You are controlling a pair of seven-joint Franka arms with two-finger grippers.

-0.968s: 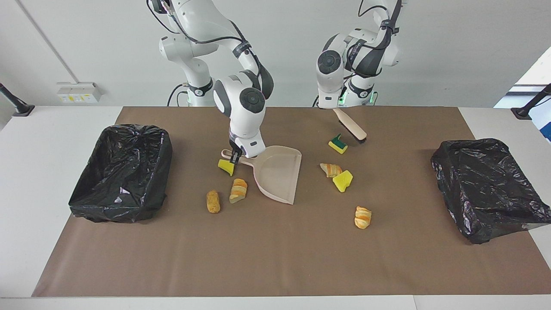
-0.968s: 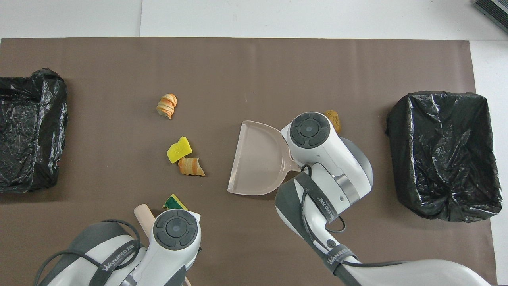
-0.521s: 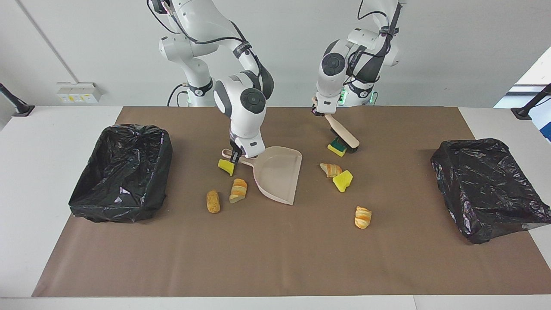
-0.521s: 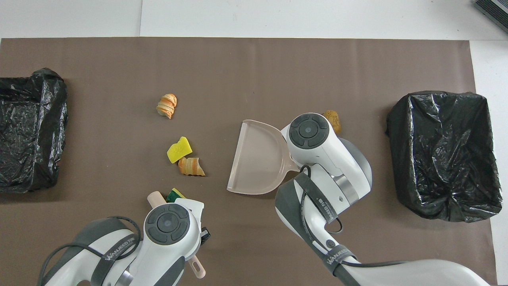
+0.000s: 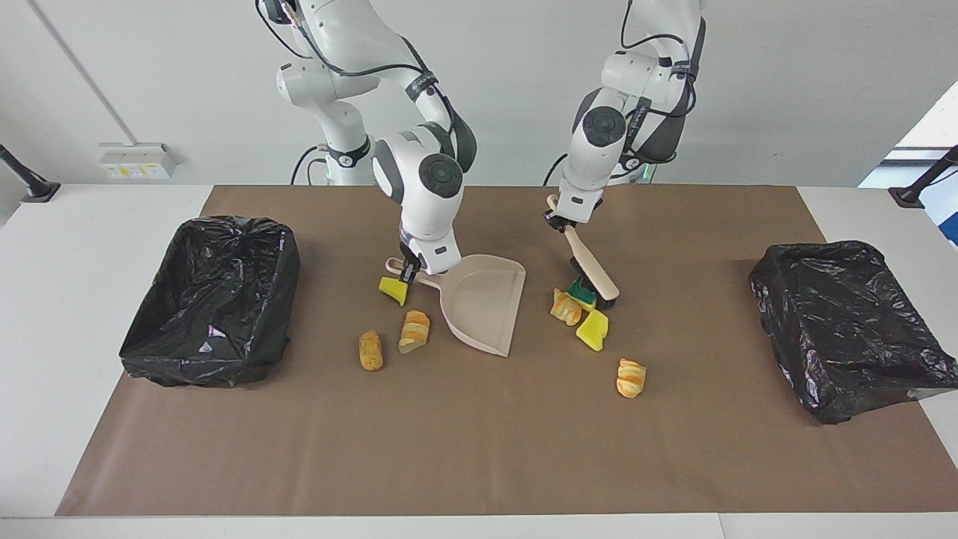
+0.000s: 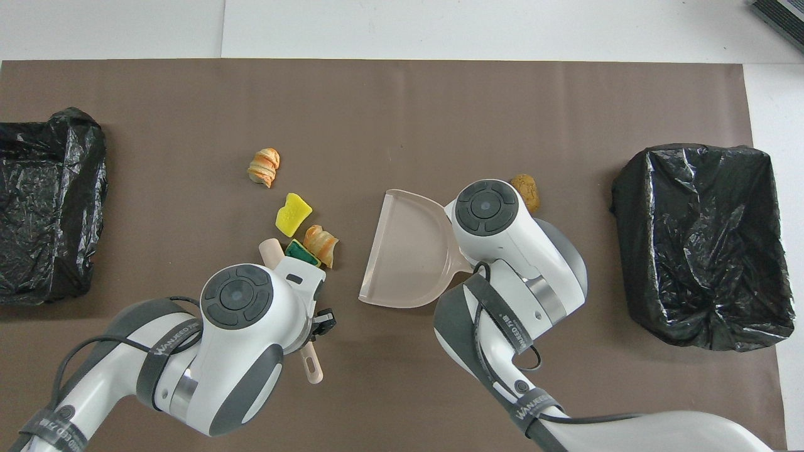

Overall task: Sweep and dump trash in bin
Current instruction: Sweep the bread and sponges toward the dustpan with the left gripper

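Note:
My left gripper [image 5: 558,218] is shut on the handle of the beige brush [image 5: 591,263], whose bristles rest on the mat against a green-backed sponge [image 5: 580,293]. That sponge touches a croissant piece [image 5: 564,307] and a yellow wedge [image 5: 593,330]; another croissant piece [image 5: 631,377] lies farther from the robots. My right gripper [image 5: 408,271] is shut on the handle of the beige dustpan [image 5: 483,303], which sits flat with its mouth toward this trash. Beside the handle lie a yellow wedge [image 5: 393,290], a croissant piece [image 5: 414,330] and a brown nugget [image 5: 370,350].
Two bins lined with black bags stand on the brown mat, one [image 5: 213,299] at the right arm's end and one [image 5: 849,326] at the left arm's end. In the overhead view my right wrist hides the trash beside the dustpan handle except the nugget [image 6: 526,191].
My left arm swung the brush away from the robots, pushing the green-backed sponge against the croissant piece and yellow wedge, which shifted a little. The right arm and dustpan stayed put.

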